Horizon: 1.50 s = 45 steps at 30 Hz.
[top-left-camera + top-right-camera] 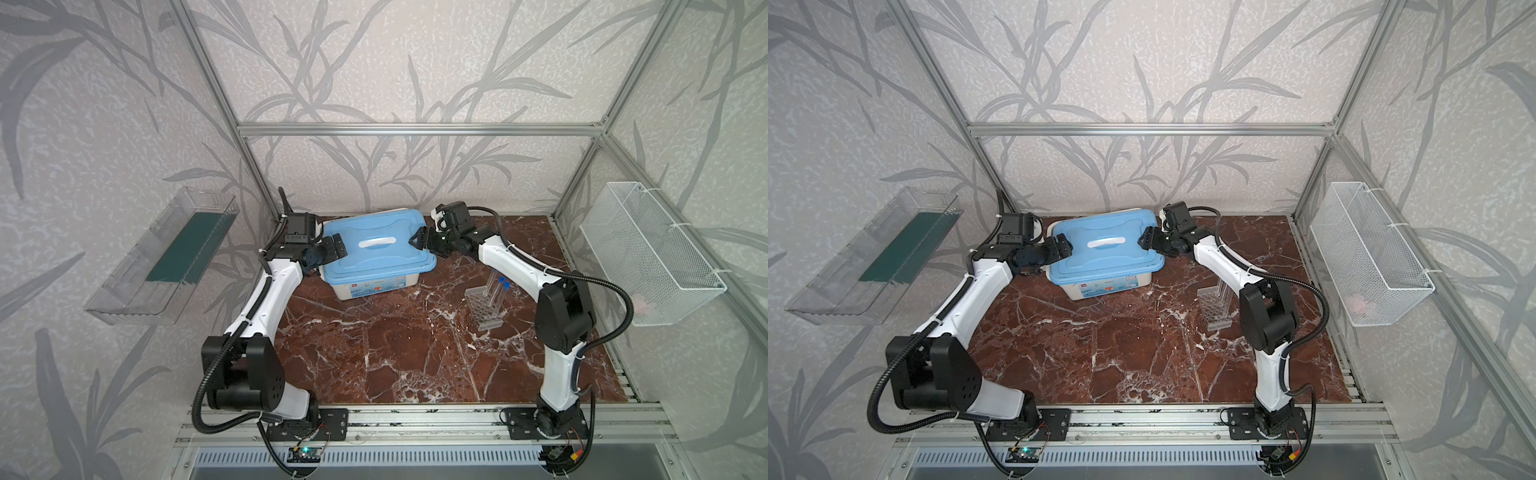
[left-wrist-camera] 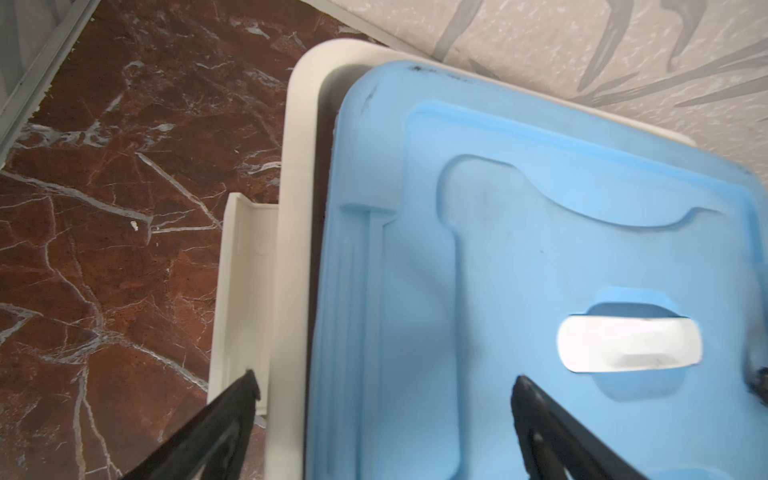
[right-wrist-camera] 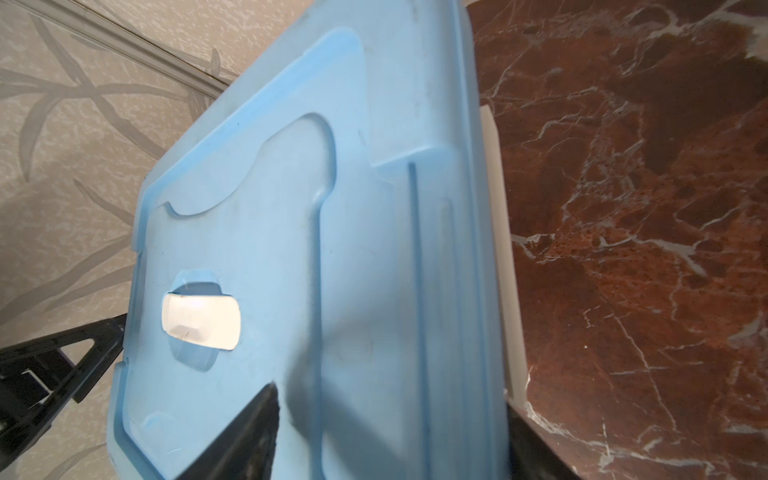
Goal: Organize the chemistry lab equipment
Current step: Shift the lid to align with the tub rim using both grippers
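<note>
Left hand [image 1: 338, 247] hovering spread wide over one end of the blue lid [image 1: 365, 259], right hand [image 1: 417, 240] spread over the other, blue-capped test tubes [image 1: 498, 286] standing in the clear rack [image 1: 484, 311] on the worktop [image 1: 395, 353].

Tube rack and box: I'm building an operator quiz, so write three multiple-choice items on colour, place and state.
1. The box's lid is: A blue; B red; C green.
2. The tube rack stands: A on the lid; B in the wire basket; C on the table beside the box.
3. The test tubes are: A lying flat; B standing in the rack; C stacked on the lid.
A: light blue in every view. C: it rests on bare marble. B: capped ends rise from it.
</note>
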Available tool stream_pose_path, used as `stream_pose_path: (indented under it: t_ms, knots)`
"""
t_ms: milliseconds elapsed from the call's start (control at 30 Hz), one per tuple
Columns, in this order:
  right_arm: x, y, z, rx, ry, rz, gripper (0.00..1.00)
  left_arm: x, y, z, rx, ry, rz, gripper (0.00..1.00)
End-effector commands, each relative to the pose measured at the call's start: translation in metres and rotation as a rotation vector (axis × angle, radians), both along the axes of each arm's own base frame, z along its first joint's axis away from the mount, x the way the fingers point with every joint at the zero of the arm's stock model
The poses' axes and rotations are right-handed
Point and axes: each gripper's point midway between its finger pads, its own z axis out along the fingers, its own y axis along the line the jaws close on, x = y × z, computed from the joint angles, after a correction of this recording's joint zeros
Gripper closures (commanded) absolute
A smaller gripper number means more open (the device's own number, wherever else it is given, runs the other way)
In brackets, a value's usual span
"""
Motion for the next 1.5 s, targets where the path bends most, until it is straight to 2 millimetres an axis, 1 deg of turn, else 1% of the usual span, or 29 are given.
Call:
stream_pose_path:
  t_ms: [0,133,267,433,500,567,633,733,900,1033,1133,1233,1267,1333,1467]
  knots:
    - [0.009,-0.009,-0.010,-0.046,0.026,0.004,0.22,-0.001,0.001,-0.007,0.001,0.011,-0.003,0.08]
    - [0.007,-0.008,-0.006,-0.083,0.043,0.061,0.22,-0.002,0.001,-0.010,-0.001,0.019,-0.002,0.09]
    - [0.004,-0.015,-0.001,-0.085,0.037,0.059,0.22,-0.004,0.002,-0.007,0.002,0.009,0.001,0.08]
    - [0.000,-0.021,0.022,-0.097,-0.015,0.095,0.21,-0.004,0.003,-0.003,0.010,0.002,-0.002,0.08]
    - [0.002,-0.028,0.032,-0.108,-0.043,0.093,0.19,-0.003,0.002,-0.003,0.010,0.004,-0.009,0.08]
    - [0.004,-0.035,0.036,-0.107,-0.044,0.090,0.19,-0.002,0.001,-0.005,0.005,0.010,-0.008,0.08]
    - [-0.001,-0.041,0.039,-0.120,-0.032,0.115,0.19,-0.002,0.001,-0.005,0.002,0.010,-0.008,0.09]
    - [-0.017,-0.051,0.042,-0.183,-0.044,0.178,0.20,-0.002,0.002,-0.004,0.004,0.005,-0.008,0.08]
    - [-0.046,-0.067,0.049,-0.295,-0.116,0.295,0.21,-0.001,0.002,0.000,-0.006,-0.001,-0.009,0.08]
    - [-0.063,-0.079,0.042,-0.371,-0.098,0.345,0.22,-0.001,0.001,0.000,-0.013,-0.004,-0.007,0.09]
    - [-0.078,-0.070,0.037,-0.380,-0.113,0.434,0.24,0.000,0.001,-0.001,-0.017,-0.004,-0.006,0.08]
    - [-0.088,-0.065,0.022,-0.527,-0.171,0.533,0.25,0.000,-0.001,0.001,-0.028,-0.008,-0.010,0.08]
    - [-0.089,-0.064,0.018,-0.565,-0.180,0.556,0.25,0.001,-0.001,0.002,-0.030,-0.011,-0.009,0.08]
    - [-0.087,-0.062,0.012,-0.578,-0.185,0.581,0.25,0.001,-0.001,0.003,-0.032,-0.013,-0.009,0.08]
    - [-0.076,-0.059,0.004,-0.602,-0.202,0.602,0.25,0.002,-0.002,0.000,-0.037,-0.004,-0.009,0.08]
